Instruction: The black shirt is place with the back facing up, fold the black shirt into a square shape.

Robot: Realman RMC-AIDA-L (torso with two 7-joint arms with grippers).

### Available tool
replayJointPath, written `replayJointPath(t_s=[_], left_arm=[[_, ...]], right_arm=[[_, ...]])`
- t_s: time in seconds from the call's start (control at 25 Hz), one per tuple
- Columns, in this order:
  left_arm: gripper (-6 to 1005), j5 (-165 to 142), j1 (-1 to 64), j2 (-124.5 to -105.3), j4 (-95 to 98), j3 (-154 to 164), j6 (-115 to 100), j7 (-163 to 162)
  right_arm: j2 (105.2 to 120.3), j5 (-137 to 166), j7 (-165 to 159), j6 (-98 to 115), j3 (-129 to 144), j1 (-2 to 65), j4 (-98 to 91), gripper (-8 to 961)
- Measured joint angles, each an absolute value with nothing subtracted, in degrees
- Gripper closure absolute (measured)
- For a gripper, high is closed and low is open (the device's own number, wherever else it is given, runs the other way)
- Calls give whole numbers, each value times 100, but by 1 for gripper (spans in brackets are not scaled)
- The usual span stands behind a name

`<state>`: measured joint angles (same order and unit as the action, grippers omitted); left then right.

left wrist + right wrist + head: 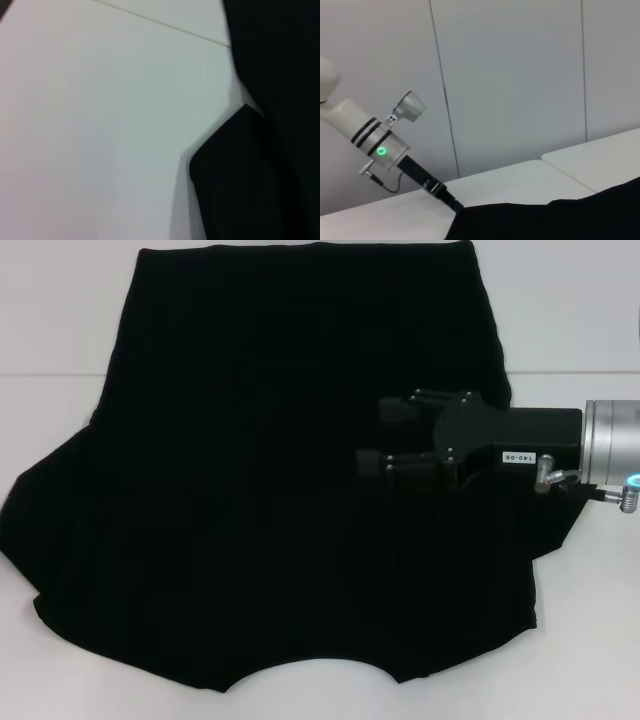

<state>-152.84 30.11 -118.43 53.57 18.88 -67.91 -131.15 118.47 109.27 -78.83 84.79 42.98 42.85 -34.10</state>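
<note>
A: The right gripper (378, 437) reached in from the right, over the right half of the shirt (260, 490). Its two fingers (398, 410) stood wide apart, and nothing was between them.

B: How many shirts?

A: One. It lay spread flat on the white table (60, 330), plain black side up, both sleeves out to the sides, hem at the far edge. No lettering showed.

B: And the left gripper?

A: The head view didn't show it. In the right wrist view, the left arm (375, 137) slanted down to the shirt's edge (545, 220), where its tip was hidden, so I couldn't tell if it was open or closed. Its own camera showed only table (100, 125) and one black fabric corner (240, 170).
</note>
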Motion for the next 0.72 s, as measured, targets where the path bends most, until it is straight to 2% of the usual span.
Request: replayJointPath(t_s=[0.72], left_arm=[[954, -15248, 2795, -11873, 5574, 1530, -6872, -13108]], right_arm=[[11837, 10796, -7885, 8380, 4298, 4302, -3410, 62]])
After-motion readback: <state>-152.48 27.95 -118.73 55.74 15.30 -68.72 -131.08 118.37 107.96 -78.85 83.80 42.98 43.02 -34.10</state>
